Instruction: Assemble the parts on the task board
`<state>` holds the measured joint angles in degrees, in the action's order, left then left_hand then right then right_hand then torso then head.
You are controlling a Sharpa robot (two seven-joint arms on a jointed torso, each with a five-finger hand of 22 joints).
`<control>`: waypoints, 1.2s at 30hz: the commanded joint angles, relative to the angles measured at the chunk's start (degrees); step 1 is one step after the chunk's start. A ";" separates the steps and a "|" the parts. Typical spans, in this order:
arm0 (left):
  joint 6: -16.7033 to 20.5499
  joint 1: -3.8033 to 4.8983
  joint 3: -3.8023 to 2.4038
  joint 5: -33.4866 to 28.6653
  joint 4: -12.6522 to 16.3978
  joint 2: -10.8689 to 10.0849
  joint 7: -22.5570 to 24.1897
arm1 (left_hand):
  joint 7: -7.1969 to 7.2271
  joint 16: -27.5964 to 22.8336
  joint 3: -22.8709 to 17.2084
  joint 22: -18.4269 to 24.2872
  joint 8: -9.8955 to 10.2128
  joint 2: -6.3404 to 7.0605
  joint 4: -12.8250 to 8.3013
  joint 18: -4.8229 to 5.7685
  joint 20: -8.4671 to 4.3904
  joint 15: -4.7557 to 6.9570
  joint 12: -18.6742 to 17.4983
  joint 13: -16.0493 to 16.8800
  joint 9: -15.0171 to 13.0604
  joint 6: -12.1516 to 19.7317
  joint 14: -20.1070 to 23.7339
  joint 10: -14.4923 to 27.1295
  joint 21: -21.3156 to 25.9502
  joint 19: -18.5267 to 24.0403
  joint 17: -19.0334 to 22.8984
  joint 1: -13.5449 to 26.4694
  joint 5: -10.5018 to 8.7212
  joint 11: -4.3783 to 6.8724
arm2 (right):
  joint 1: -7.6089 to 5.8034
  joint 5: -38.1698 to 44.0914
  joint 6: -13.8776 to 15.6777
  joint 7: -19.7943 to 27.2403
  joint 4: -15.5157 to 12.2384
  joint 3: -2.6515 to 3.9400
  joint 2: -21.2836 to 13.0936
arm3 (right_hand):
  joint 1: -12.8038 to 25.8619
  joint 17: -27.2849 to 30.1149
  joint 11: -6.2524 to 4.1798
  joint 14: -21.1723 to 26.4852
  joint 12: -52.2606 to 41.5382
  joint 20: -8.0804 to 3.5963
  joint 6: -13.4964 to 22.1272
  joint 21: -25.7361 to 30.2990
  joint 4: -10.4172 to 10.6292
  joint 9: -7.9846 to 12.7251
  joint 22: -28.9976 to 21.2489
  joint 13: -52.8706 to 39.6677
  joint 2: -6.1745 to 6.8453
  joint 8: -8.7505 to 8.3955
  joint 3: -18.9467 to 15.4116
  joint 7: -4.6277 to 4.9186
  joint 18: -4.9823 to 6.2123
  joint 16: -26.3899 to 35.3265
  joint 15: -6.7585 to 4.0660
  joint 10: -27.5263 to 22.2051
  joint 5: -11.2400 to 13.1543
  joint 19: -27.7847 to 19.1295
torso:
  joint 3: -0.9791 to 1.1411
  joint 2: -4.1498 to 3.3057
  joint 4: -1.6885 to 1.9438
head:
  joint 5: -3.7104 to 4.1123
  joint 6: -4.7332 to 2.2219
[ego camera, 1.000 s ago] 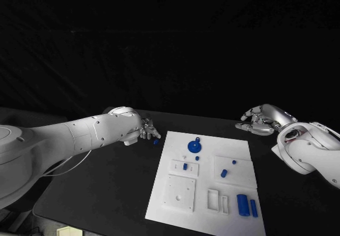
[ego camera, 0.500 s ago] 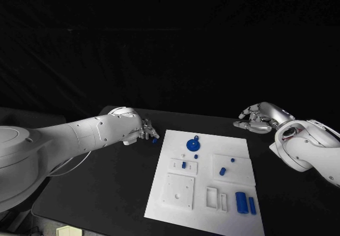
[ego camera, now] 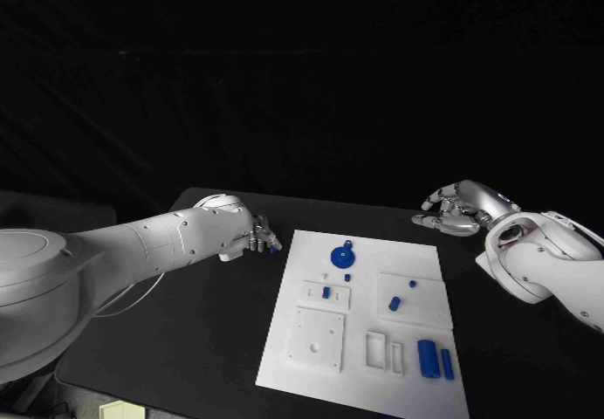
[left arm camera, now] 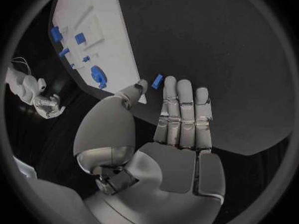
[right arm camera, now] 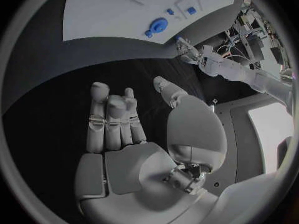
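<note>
A small blue part (left arm camera: 157,81) is seen on the black table (ego camera: 202,314) just beside the task board (ego camera: 365,349), at the fingertips of the left robot hand (left arm camera: 181,119), which is released; the right robot hand (ego camera: 456,212) is loosely open, holding nothing; the part is judged light, rigid and slippery, best pinched across its 2 long sides.

Two bulky white arms, smooth glossy shells — the left arm (ego camera: 139,244) with a thin pale cable (ego camera: 124,301) looping beneath it. The left hand (left arm camera: 168,134) and the right hand (right arm camera: 134,149) are silver, segmented metal fingers, dark mechanism at the thumb base.
</note>
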<state>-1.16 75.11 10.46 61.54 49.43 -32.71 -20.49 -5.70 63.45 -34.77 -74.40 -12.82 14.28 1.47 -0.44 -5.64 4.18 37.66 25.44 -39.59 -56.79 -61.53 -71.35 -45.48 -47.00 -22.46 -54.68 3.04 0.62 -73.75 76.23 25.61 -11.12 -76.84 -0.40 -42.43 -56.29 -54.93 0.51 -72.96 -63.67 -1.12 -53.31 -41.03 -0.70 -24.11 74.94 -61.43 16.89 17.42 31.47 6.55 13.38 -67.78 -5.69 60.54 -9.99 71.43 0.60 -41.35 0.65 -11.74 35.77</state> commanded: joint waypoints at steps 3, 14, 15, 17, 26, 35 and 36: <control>-2.30 -0.24 -0.04 0.03 -0.49 0.52 0.93 | 0.07 0.35 0.04 -0.17 -0.50 -0.99 0.44 -0.35 -4.10 0.10 -0.25 0.16 0.03 -0.19 -0.06 -0.07 0.24 -0.12 -0.13 -0.23 -0.23 -0.03 | 0.07 0.21 -0.20 0.52 -0.04 0.03 0.08 | -0.64 -0.10 0.01 -0.27 -0.23 -0.25 0.08 0.24 0.33 0.09 0.86 0.09 -0.09 -0.18 0.14 0.45 1.62 0.34 -0.08 -0.36 -0.40 0.02 | 0.00 -0.02 0.00 | 0.11 0.11; -3.10 -0.49 -0.04 -0.69 -1.86 1.30 1.45 | 0.24 0.41 0.68 -0.57 -0.96 -3.22 -0.49 -0.32 -4.07 0.07 -0.33 0.46 -0.06 -0.65 -0.05 -0.36 0.42 0.07 -0.41 -1.25 -0.20 0.11 | 0.10 0.21 -0.23 0.52 -0.04 0.03 0.17 | -0.66 -0.10 0.00 -0.27 -0.24 -0.25 0.08 0.24 0.38 0.09 0.86 0.11 -0.12 -0.17 0.16 0.44 1.62 0.35 -0.08 -0.36 -0.42 0.03 | 0.09 0.04 0.07 | 0.29 0.30; -3.14 -0.51 -0.04 -0.87 -2.03 1.42 1.45 | 0.25 0.41 0.73 -0.60 -0.99 -3.54 -0.64 -0.32 -4.07 0.07 -0.34 0.48 -0.06 -0.69 -0.06 -0.40 0.44 0.09 -0.43 -1.37 -0.20 0.12 | 0.10 0.21 -0.23 0.53 -0.03 0.03 0.18 | -0.66 -0.10 0.00 -0.27 -0.24 -0.25 0.07 0.24 0.39 0.09 0.86 0.11 -0.12 -0.17 0.16 0.44 1.62 0.35 -0.08 -0.36 -0.42 0.03 | 0.08 0.04 0.07 | 0.29 0.30; -3.50 -0.60 -0.04 -1.35 -2.55 1.74 1.59 | 0.26 0.42 0.85 -0.68 -1.02 -4.24 -1.02 -0.32 -4.07 0.07 -0.39 0.53 -0.03 -0.69 -0.08 -0.46 0.50 0.11 -0.49 -1.65 -0.19 0.13 | 0.11 0.21 -0.23 0.52 -0.04 0.03 0.22 | -0.66 -0.10 0.00 -0.28 -0.24 -0.25 0.07 0.24 0.40 0.09 0.86 0.12 -0.13 -0.17 0.16 0.44 1.62 0.35 -0.08 -0.36 -0.43 0.04 | 0.08 0.03 0.05 | 0.31 0.36; -4.54 -1.19 -0.04 -1.78 -4.32 2.82 1.74 | 0.62 0.76 1.39 -1.17 -1.49 -7.18 -4.13 -0.42 -4.32 0.41 -0.35 0.96 0.17 -1.51 -0.86 -1.54 0.46 -0.51 -0.94 -3.15 -0.13 0.48 | 0.11 0.21 -0.24 0.49 -0.27 0.03 0.24 | -0.71 -0.11 0.00 -0.29 -0.26 -0.25 0.06 0.25 0.43 0.09 0.86 0.13 -0.14 -0.17 0.19 0.44 1.62 0.35 -0.08 -0.35 -0.45 0.05 | 0.10 -0.02 -0.03 | 0.60 0.46; -5.45 -1.70 1.98 -1.63 -6.02 4.01 1.72 | 0.80 1.21 1.25 -1.42 -1.70 -8.23 -6.33 -0.46 -4.52 0.67 -0.08 1.31 0.32 -1.95 -1.45 -2.29 0.22 -1.15 -1.30 -4.21 -0.11 0.67 | 0.12 0.21 -0.26 0.48 -0.24 0.03 0.35 | -0.72 -0.11 0.00 -0.29 -0.26 -0.25 0.06 0.25 0.45 0.09 0.86 0.14 -0.14 -0.16 0.20 0.44 1.62 0.36 -0.08 -0.35 -0.45 0.06 | 0.11 0.03 0.00 | 0.72 0.62; -5.59 -1.74 2.02 -1.63 -6.16 4.12 1.77 | 0.81 1.25 1.26 -1.44 -1.70 -8.32 -6.54 -0.45 -4.54 0.69 -0.07 1.35 0.36 -1.98 -1.50 -2.37 0.23 -1.21 -1.34 -4.21 -0.11 0.68 | 0.12 0.21 -0.26 0.49 -0.24 0.03 0.36 | -0.72 -0.11 0.00 -0.29 -0.27 -0.25 0.05 0.25 0.45 0.09 0.86 0.14 -0.14 -0.16 0.20 0.44 1.62 0.36 -0.08 -0.35 -0.46 0.06 | 0.11 0.02 -0.02 | 0.74 0.59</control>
<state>-3.64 74.47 11.94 60.23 43.23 -28.85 -18.59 -4.79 64.56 -33.54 -74.94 -14.72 6.53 -4.83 -0.44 -5.83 4.81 37.45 26.76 -50.51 -58.55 -62.76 -73.40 -45.24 -47.84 -23.77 -58.73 3.04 1.25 -73.66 76.22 25.60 -11.09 -76.98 -0.40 -42.17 -56.51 -54.96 0.52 -72.87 -63.67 -1.01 -53.19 -41.04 -0.55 -24.11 74.92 -61.38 16.67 17.42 31.63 6.64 13.38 -67.79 -5.61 60.55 -10.21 71.52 0.70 -41.34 0.63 -11.00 36.35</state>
